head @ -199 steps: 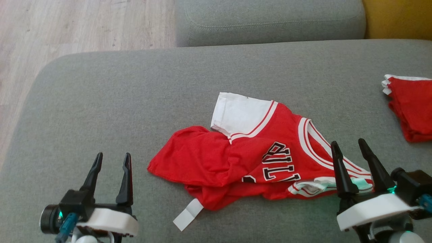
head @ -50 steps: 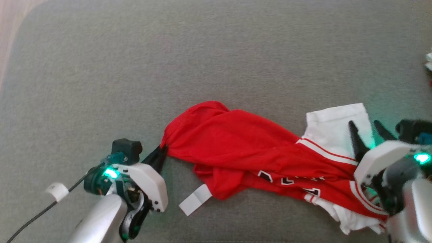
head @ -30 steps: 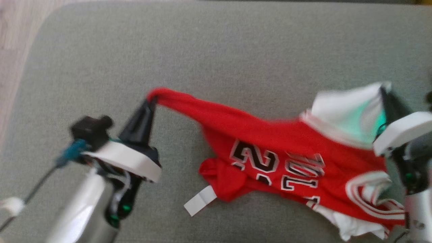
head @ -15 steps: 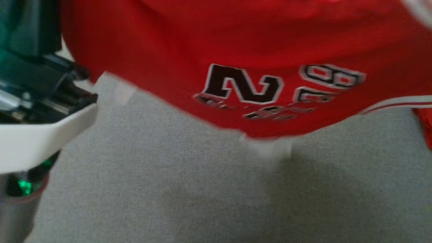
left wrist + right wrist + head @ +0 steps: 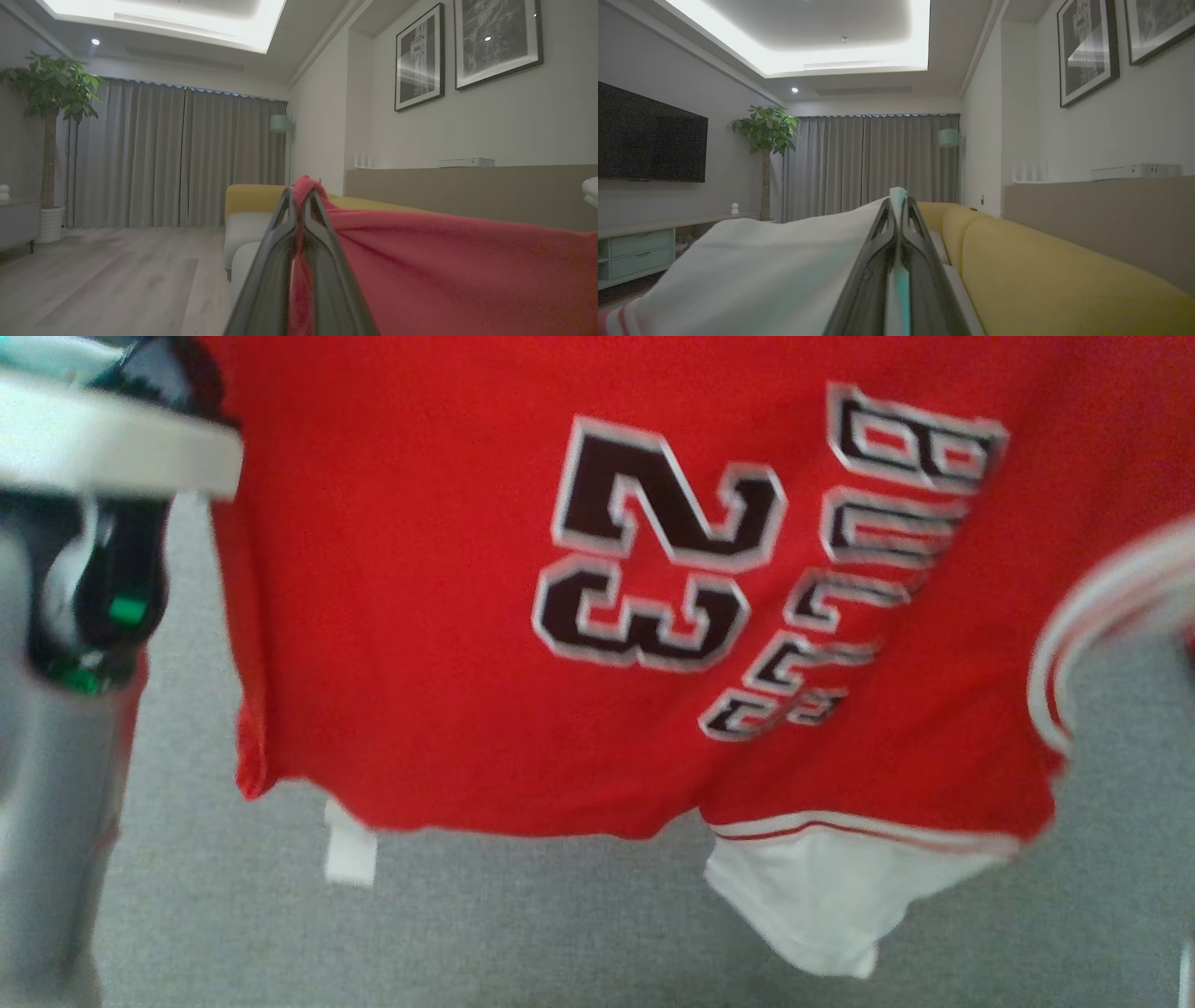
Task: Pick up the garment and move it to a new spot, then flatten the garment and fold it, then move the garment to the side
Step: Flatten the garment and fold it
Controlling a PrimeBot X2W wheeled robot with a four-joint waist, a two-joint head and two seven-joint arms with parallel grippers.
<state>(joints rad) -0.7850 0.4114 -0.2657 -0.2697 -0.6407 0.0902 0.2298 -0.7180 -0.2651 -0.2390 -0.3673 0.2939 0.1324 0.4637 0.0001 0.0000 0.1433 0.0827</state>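
The garment (image 5: 448, 644) is a red jersey with a black "23", white trim and white sleeves. It hangs spread in the air close to the head camera, above the grey sofa seat (image 5: 523, 933). My left gripper (image 5: 299, 196) is shut on a red corner of the garment (image 5: 444, 266), which stretches off to the right in the left wrist view. The left wrist body (image 5: 103, 448) shows at the upper left of the head view. My right gripper (image 5: 897, 198) is shut on the white sleeve fabric (image 5: 761, 266), which drapes leftward in the right wrist view.
A white tag (image 5: 349, 851) dangles from the hem and a white sleeve (image 5: 822, 905) hangs lowest. A yellow sofa (image 5: 1055, 280) runs along the wall, with a potted plant (image 5: 766, 154), curtains and a wooden floor (image 5: 103, 280) beyond.
Both grippers have lifted the jersey off the seat and pulled it apart, so it now hangs spread with the number showing. The head camera has tilted and the picture has shifted.
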